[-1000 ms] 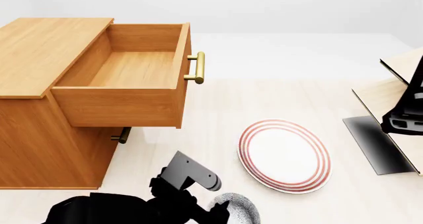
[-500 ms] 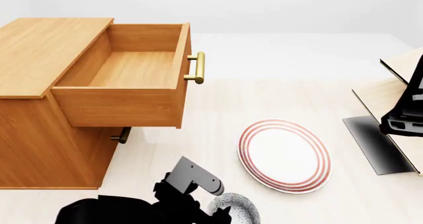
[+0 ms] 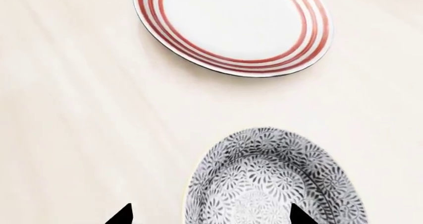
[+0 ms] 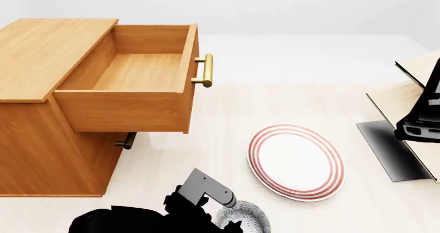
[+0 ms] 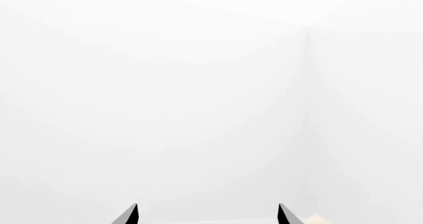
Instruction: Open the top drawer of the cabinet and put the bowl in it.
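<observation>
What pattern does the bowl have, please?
The bowl is white with a dense blue-grey floral speckle, clearest in the left wrist view.

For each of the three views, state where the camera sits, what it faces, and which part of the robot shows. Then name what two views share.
Head view: on the robot's head, looking forward and down at the cabinet, its open top drawer and the plate; the left arm shows low, the right at the edge.
Left wrist view: near the left gripper, facing the bowl and plate; fingertips show.
Right wrist view: near the right gripper, facing blank white; fingertips show.
Shared: head and left wrist views both show plate and bowl.
</observation>
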